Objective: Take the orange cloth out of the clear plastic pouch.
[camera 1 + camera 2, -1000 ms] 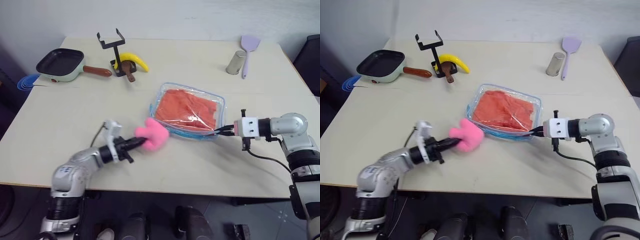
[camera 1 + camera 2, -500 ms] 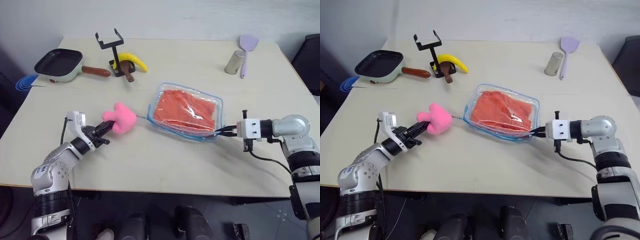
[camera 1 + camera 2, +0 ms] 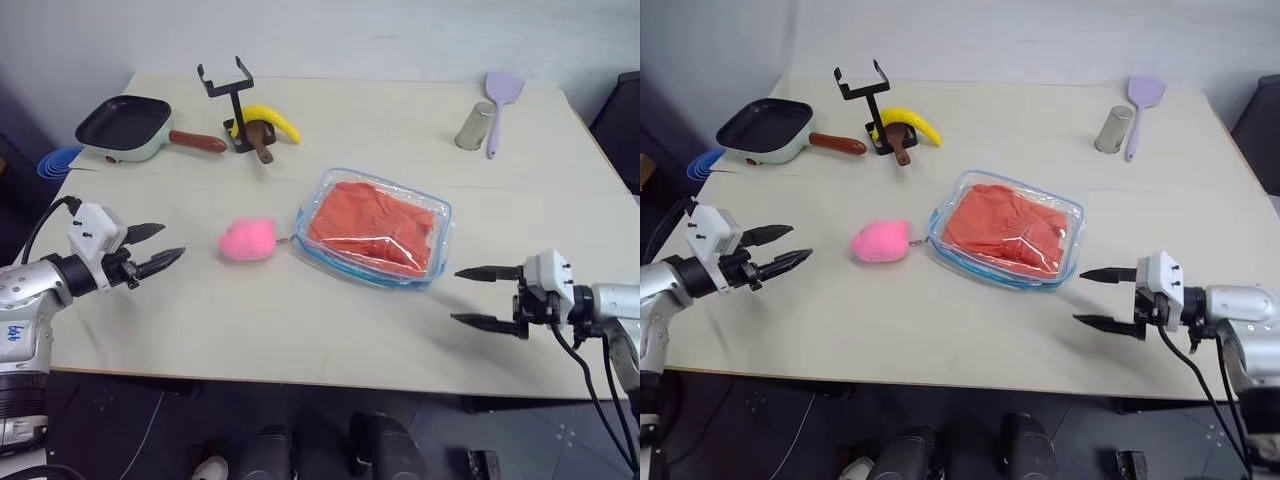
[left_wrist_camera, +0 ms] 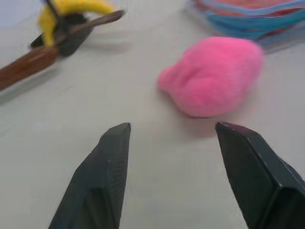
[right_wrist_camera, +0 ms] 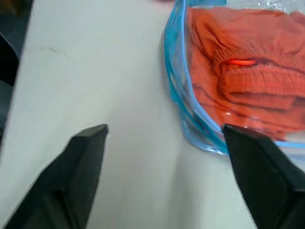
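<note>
Our left gripper (image 3: 158, 249) hovers with jaws spread, empty. A fluffy pink plush charm lies beside the clear blue-trimmed plastic pouch (image 3: 375, 230), which encloses the wrinkled orange cloth (image 3: 372, 224). Our right gripper (image 3: 468, 296) gapes wide, apart from the pouch.

The clear plastic pouch (image 3: 375, 237) looks glossy and crinkled over the soft, wrinkled orange cloth (image 3: 372, 224), a fuzzy pink plush charm lies at its 9 o'clock on the smooth matt worktop (image 3: 300, 320), and a dull metal cup (image 3: 472, 126) stands at its 1 o'clock.
</note>
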